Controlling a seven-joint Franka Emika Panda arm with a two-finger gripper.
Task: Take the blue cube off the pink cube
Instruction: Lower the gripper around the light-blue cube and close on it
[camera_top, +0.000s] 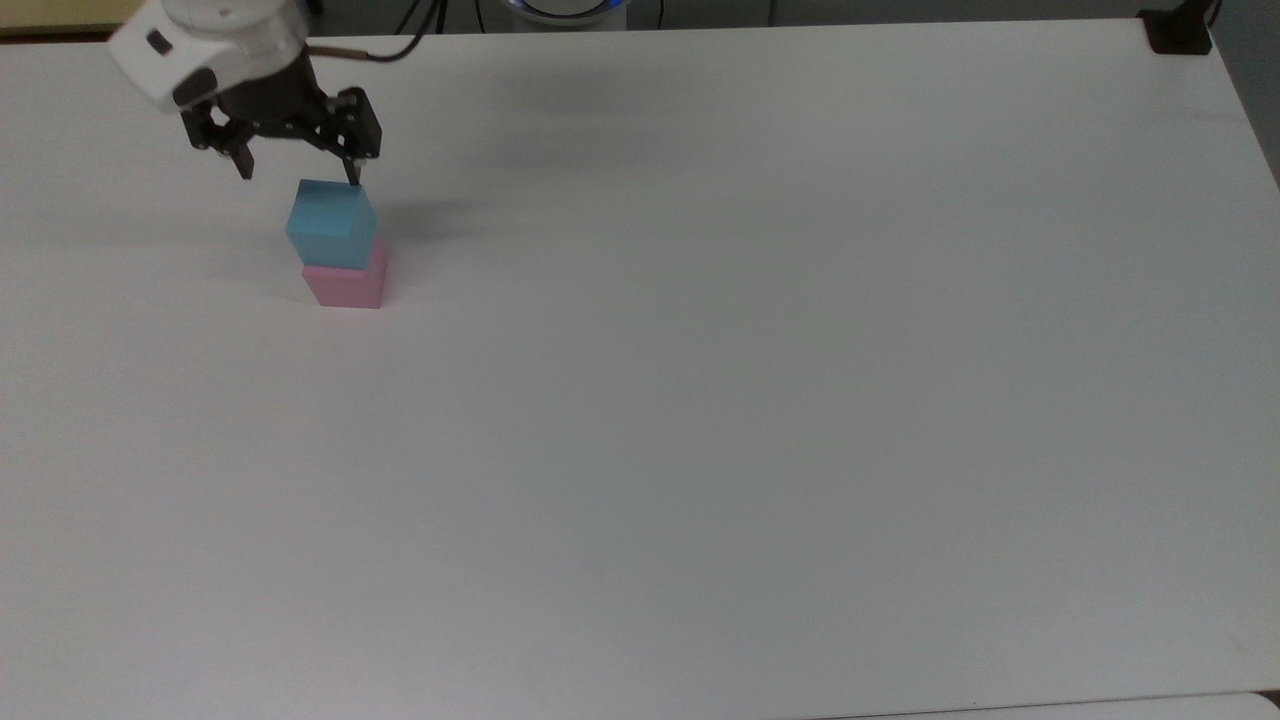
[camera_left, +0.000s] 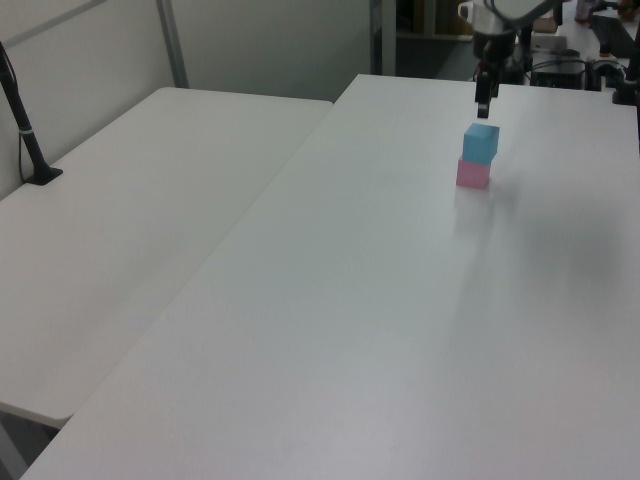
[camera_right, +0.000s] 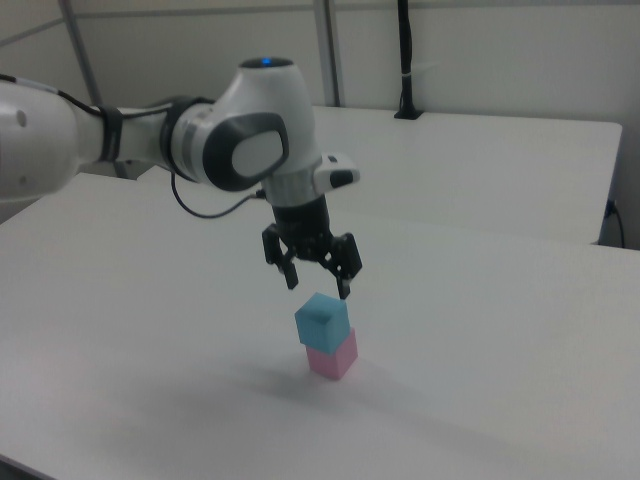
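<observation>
On the big white worktop (camera_top: 760, 400) the arm's tool (camera_top: 298, 172) hangs spread wide and holding nothing, right above the blue cube (camera_top: 331, 224), which sits stacked on the pink cube (camera_top: 347, 284).

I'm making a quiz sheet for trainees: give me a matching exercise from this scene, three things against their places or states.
Things:
1. blue cube
2. pink cube
3. gripper

Places or states:
A. resting directly on the table
B. open, above the stack, holding nothing
C. stacked on top of the other cube

Pairs: 1-C, 2-A, 3-B
</observation>
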